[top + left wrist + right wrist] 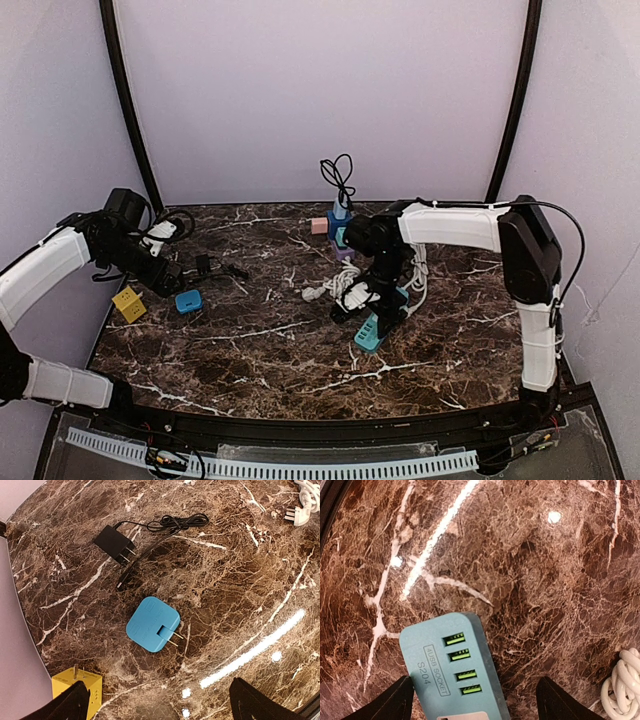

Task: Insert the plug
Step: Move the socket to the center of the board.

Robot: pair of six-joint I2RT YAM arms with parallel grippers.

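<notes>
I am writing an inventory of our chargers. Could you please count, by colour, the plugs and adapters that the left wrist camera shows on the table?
Black adapter: 1
Blue adapter: 1
Yellow adapter: 1
White plug: 1
Total: 4

Landmark: blue plug (151, 624), flat on the marble table (240, 580), two prongs pointing right.
Black adapter (114, 542): up and left of the blue plug, well apart.
Black cable (175, 522): thin, bundled above the blue plug.
Yellow block (77, 689): down and left of the blue plug.
White plug (300, 516): far up and right, at the frame edge.
Left gripper (162, 702): below the blue plug, jaws spread wide, holding nothing.
</notes>
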